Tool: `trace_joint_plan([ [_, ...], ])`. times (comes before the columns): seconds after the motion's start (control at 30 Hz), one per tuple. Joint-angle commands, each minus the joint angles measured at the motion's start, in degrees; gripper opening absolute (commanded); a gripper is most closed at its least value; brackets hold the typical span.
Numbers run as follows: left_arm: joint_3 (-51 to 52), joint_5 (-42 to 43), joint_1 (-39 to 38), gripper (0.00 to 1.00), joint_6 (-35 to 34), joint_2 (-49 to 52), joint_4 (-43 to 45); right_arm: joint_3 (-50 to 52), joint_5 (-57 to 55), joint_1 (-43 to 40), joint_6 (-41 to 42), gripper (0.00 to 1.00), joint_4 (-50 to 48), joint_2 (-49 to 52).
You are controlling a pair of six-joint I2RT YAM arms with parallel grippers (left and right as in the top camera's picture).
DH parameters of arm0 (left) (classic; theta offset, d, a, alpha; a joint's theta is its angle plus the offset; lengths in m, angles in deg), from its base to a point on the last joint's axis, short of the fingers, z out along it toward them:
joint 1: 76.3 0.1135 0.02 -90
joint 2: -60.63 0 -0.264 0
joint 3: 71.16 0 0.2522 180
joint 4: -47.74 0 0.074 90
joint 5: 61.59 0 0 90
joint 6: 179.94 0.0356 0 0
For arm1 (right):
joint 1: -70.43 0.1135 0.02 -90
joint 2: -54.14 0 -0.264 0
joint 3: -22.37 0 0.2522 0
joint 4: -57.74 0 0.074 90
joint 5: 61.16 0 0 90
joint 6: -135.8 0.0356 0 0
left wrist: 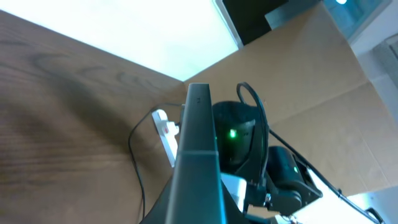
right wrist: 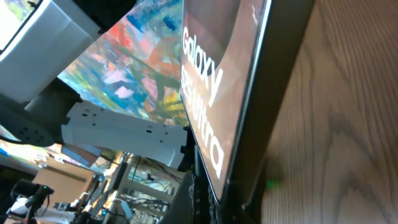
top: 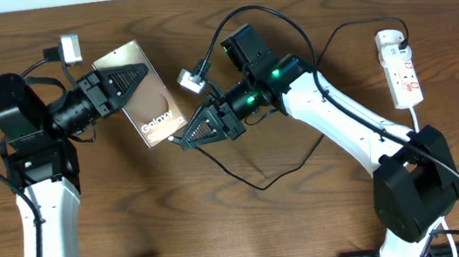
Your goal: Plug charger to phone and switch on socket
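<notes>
galaxy phone [top: 156, 113], tilted over the tabletop [top: 225, 239], is pinched by left fingers [top: 119, 82]; right fingers [top: 210, 124] pinch the charger [top: 259, 187] at its end.

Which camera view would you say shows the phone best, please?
The overhead view: it shows nearly all of the phone, its gold front, lettering and outline. The left wrist view shows only its thin dark edge, seen end-on. The right wrist view is a very close, partial look at the glossy front and lettering.
</notes>
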Motion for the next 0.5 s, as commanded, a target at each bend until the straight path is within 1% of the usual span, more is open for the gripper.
trace_joint_plan([
  [0.0, -0.42, -1.7, -0.44, 0.07, -5.44, -0.39, 4.46, -1.22, -0.98, -0.44, 1.53, 0.01, 0.55, 0.11],
  [0.17, -0.42, -1.68, 1.33, 0.07, -11.3, -0.37, 12.41, -1.22, -1.01, -0.44, 1.55, 0.01, 1.22, 0.11],
  [0.33, -0.42, -1.62, 4.55, 0.07, -13.14, -0.37, 12.81, -1.22, -1.03, -0.46, 1.81, 0.01, 1.22, 0.11],
  [0.4, -0.42, -1.62, 5.88, 0.07, -14.12, -0.37, 12.83, -1.22, -1.9, -0.59, 4.57, 0.01, 0.76, 0.11],
  [0.47, -0.42, -1.64, 7.39, 0.07, -14.88, -0.37, 12.83, -1.22, -3.89, -0.72, 9.29, 0.01, -0.52, 0.11],
])
